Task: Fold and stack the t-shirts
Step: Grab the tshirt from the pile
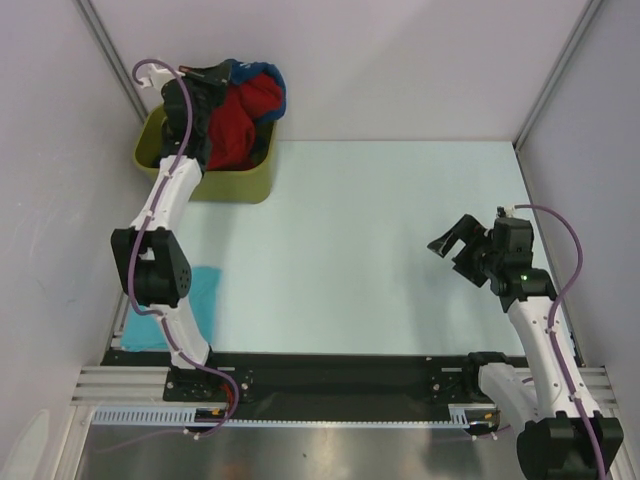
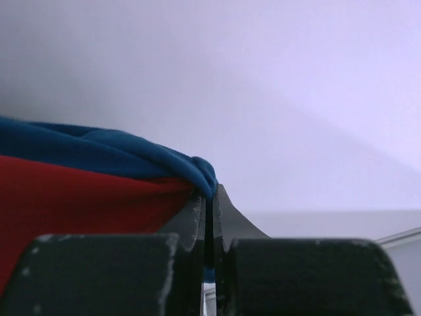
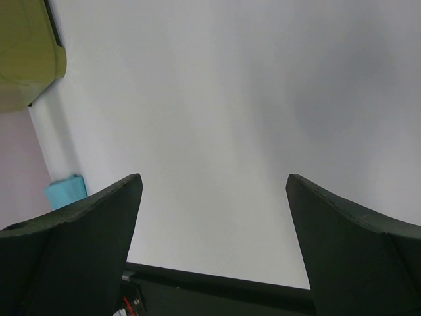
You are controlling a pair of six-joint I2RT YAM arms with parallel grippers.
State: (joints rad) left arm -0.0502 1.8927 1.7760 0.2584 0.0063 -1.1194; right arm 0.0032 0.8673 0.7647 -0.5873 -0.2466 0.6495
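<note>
**Left arm lifts a blue tee from the bin**

At the far left corner of the table, the left gripper is pressed together on a rolled fold of the blue t-shirt. This shirt is held up above the rim of the olive-green bin, with the red t-shirt hanging from it. Only a thin edge of cloth shows between the jaws, so the pinch looks slight. The lift is best made slowly and straight up, until the hem clears the bin's rim. The red t-shirt hangs directly beneath, touching the blue one, and is already coming up with it; a pause above the bin would show whether it stays on.

The right gripper hangs spread wide and holding nothing, over the right side of the table, well apart from the bin. It seems well placed to take a second corner once the shirt reaches the bare middle. A turquoise t-shirt lies at the near left edge, partly under the left arm, and should be kept clear of the swing.
</note>
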